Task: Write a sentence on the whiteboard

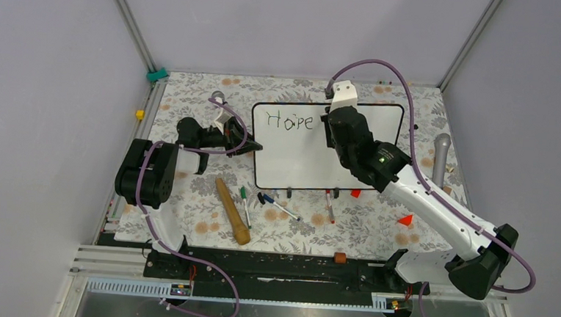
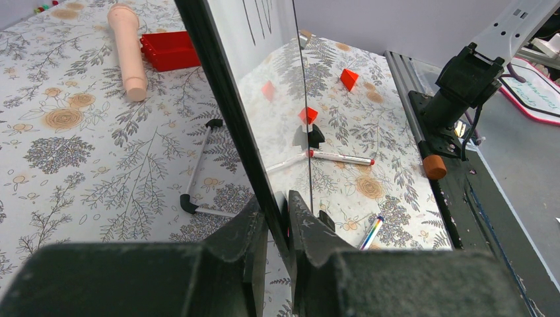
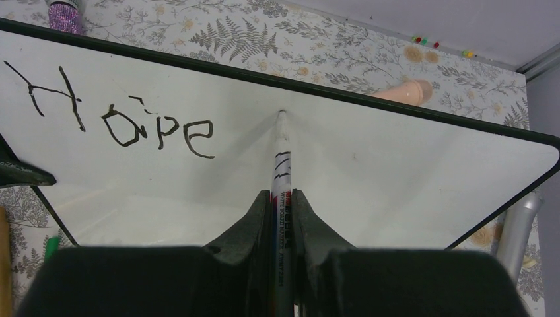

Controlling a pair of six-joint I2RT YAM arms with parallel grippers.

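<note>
Right wrist view: the right jaws grip a marker (image 3: pixel 282 165), its tip on the whiteboard (image 3: pixel 396 172) right of the sentence (image 3: pixel 125 122), so far only "Hope". The left jaws pinch the board's left frame, steadying it mid-tabletop (image 1: pixel 376 230). Light, even strokes look wise. Blank white runs rightward and below, and the top frame sits near the tip.

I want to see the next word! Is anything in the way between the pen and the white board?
Nothing visible. The right gripper's thin white marker has its tip on the glossy white, black-framed whiteboard, just right of the dark handwritten "Hope"; the board beyond is bare.
</note>
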